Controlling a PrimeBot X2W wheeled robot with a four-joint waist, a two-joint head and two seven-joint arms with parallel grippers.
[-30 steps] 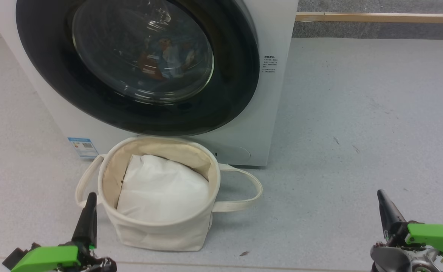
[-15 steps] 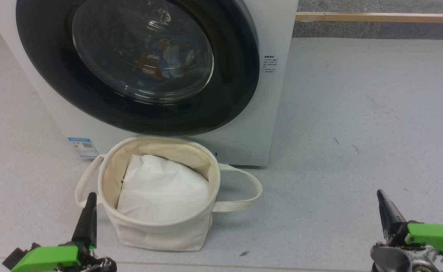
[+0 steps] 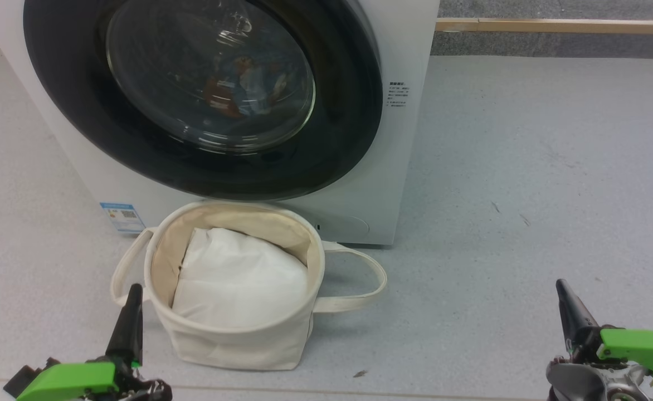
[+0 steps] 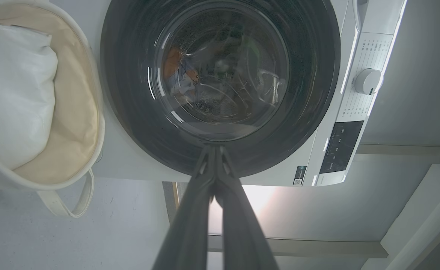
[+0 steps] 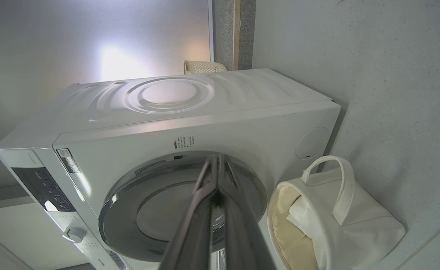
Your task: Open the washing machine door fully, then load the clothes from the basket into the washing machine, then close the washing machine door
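Note:
The washing machine point(image 3: 410, 139) stands ahead with its door point(image 3: 193, 167) shut flat against the front. Through the glass I see the clothes point(image 3: 243, 89), blue and orange-brown, lying in the drum; they show again in the left wrist view point(image 4: 184, 75). The cream basket point(image 3: 237, 345) sits on the floor right below the door, with a white pad point(image 3: 237, 278) inside. My left gripper point(image 3: 133, 291) is shut and empty, just left of the basket. My right gripper point(image 3: 559, 285) is shut and empty, far to the basket's right. Each wrist view shows its own fingers point(image 4: 214, 150) point(image 5: 217, 159) pressed together.
Grey floor point(image 3: 527, 167) spreads wide to the right of the machine. A wooden strip point(image 3: 555, 25) runs along the wall at the back. The machine's control panel and dial point(image 4: 368, 80) are on its top front. The basket's loop handles point(image 3: 360, 278) hang out to both sides.

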